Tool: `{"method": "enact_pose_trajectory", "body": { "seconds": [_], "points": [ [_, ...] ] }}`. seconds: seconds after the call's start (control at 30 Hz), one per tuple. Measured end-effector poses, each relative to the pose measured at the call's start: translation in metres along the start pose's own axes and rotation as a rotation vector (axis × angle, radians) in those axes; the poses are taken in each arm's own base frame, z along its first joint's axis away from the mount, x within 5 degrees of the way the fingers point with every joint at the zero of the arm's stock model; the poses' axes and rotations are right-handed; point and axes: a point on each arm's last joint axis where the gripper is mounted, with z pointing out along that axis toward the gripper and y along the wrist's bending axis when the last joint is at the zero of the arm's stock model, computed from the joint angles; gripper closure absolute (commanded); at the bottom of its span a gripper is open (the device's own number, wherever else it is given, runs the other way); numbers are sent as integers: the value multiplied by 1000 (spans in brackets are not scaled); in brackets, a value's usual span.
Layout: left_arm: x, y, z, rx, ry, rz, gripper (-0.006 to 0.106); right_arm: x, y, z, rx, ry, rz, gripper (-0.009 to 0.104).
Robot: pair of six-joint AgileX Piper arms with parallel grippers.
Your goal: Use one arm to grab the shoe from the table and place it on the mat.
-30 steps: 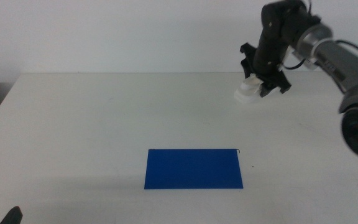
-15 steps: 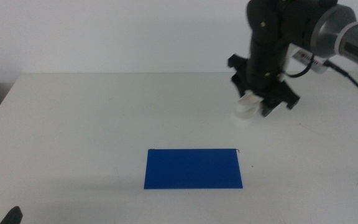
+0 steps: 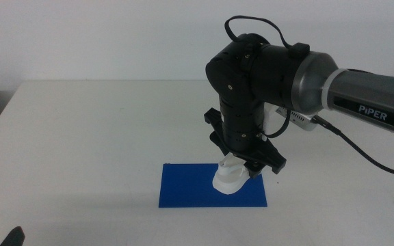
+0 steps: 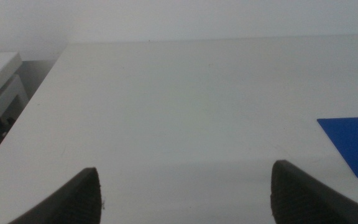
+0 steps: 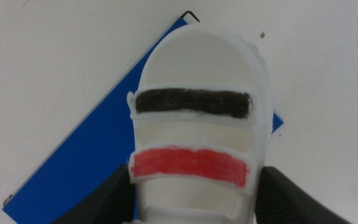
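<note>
right gripper [image 3: 246,166] closed on shoe [image 3: 230,178] sides | shoe held over right part of mat [image 3: 190,186] | judged light, stiff-soled; sole flanks best gripped | left gripper [image 4: 185,193] open, idle

Overhead and both wrist views share the mat [image 3: 183,186].

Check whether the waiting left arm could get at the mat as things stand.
Probably yes for its near corner: the left end effector waits low at the table's near-left edge, open, with bare tabletop between it and the mat. The far end is taken up by the right end effector holding the shoe.
</note>
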Motion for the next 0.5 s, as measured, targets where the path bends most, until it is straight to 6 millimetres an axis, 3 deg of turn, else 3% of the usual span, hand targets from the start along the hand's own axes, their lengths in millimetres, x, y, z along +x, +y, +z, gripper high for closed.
{"method": "enact_pose_trajectory", "body": {
  "seconds": [0.13,0.23,0.5],
  "points": [
    [0,0,0,0,0,1,7,0,0,0,1,-4,-22,99],
    [0,0,0,0,0,1,7,2,0,0,0,-3,-151,99],
    [0,0,0,0,0,1,7,29,4,-6,-85,60,-954,99]
  ]
}}
